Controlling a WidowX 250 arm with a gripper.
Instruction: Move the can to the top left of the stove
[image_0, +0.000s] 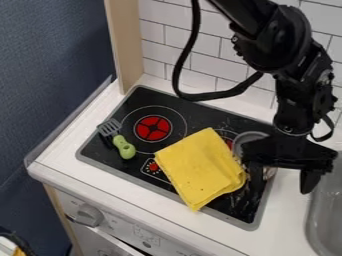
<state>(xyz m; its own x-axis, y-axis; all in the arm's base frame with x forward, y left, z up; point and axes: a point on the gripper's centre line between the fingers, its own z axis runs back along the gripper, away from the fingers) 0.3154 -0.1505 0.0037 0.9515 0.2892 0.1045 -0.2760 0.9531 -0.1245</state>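
The can (246, 138) is on the right side of the stove (127, 172), just past the yellow cloth (200, 167). The black gripper (283, 177) is in front of it and hides a lot of it, so I can't tell if the can stands up or lies down.

The gripper's two fingers are spread wide, with a big gap between them. One is over the right side of the stove, by the can and the cloth. The other is out to the right, near the sink (326, 200). They do not pinch the can.

The can has to end up at the far left part of the stove, by the left red ring (153, 128). It is well apart from there, so the main job is not done. I think this is the very start: the gripper is close to the can, but the grab, the lift, the trip across and the letting go are all left to do.

The cloth lies between the can and the near left side, where the spatula (123, 146) is. I think the can should go up high and over the far side, so it does not drag the cloth or bump the spatula.
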